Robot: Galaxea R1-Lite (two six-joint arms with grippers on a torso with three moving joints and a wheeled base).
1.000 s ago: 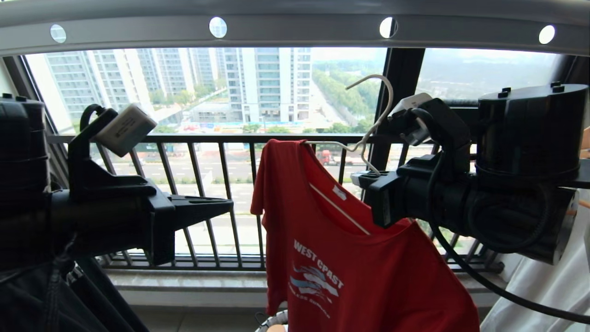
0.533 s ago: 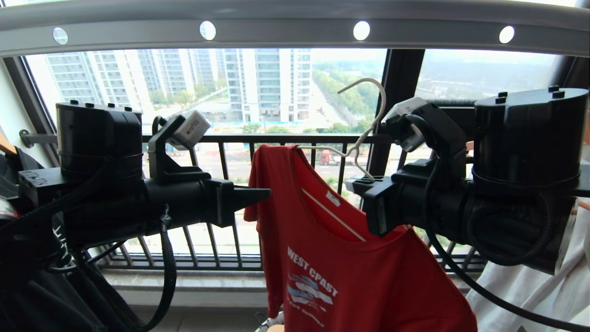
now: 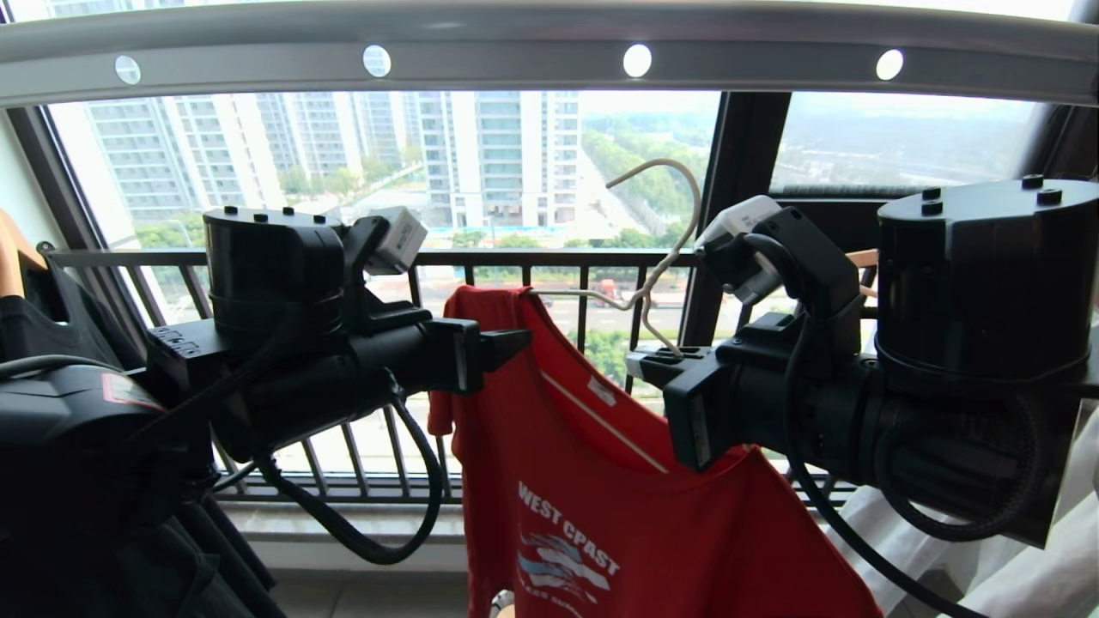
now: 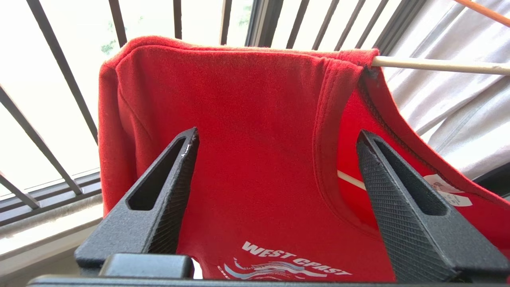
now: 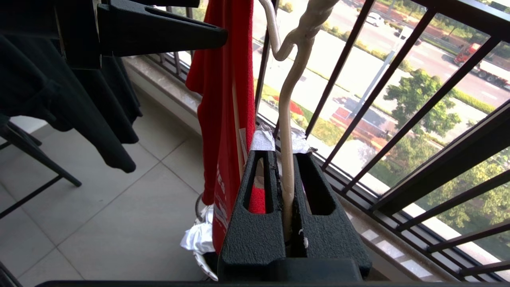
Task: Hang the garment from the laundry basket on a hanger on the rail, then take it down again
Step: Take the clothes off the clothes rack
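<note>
Presently the right tool [image 3: 657, 360] is clamped on the hanger [image 3: 661, 257] by its lower wire, just below the twisted neck, hook free beneath the rail [image 3: 515, 51]. The garment [image 3: 601, 481] sits on both hanger arms; one shoulder hangs lower. The left tool [image 4: 275, 159] stands wide open and empty, facing the higher shoulder. Judgement: level the hanger first, before lifting the hook to the rail. The left wrist view alone shows the gap between the jaws; the right wrist view shows wire between shut pads and the laundry basket [image 5: 207, 261] below.
</note>
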